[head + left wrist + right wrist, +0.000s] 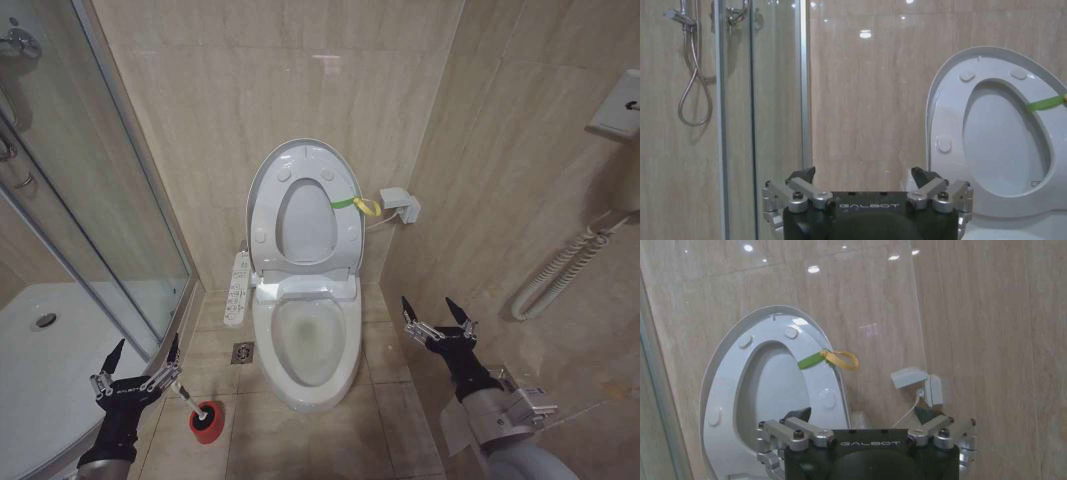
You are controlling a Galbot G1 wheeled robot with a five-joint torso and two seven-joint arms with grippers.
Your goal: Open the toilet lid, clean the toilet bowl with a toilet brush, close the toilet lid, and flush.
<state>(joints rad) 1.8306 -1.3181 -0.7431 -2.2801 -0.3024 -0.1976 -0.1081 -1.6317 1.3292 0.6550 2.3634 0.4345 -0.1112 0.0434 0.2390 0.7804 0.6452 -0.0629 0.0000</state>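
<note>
The toilet lid (305,160) stands raised against the wall at 12 o'clock, with the seat ring (345,232) up too; the toilet bowl (306,340) lies exposed below. My left gripper (136,365) hovers wide open well above and to the left of the toilet brush (186,397) at 8 o'clock, which stands in its red holder (206,421). Risk: a skewed grasp on the thin handle may tip the holder. The shower door (130,190) crowds the left arm. My right gripper (437,313), wide open, waits at 4 o'clock near the wall.
</note>
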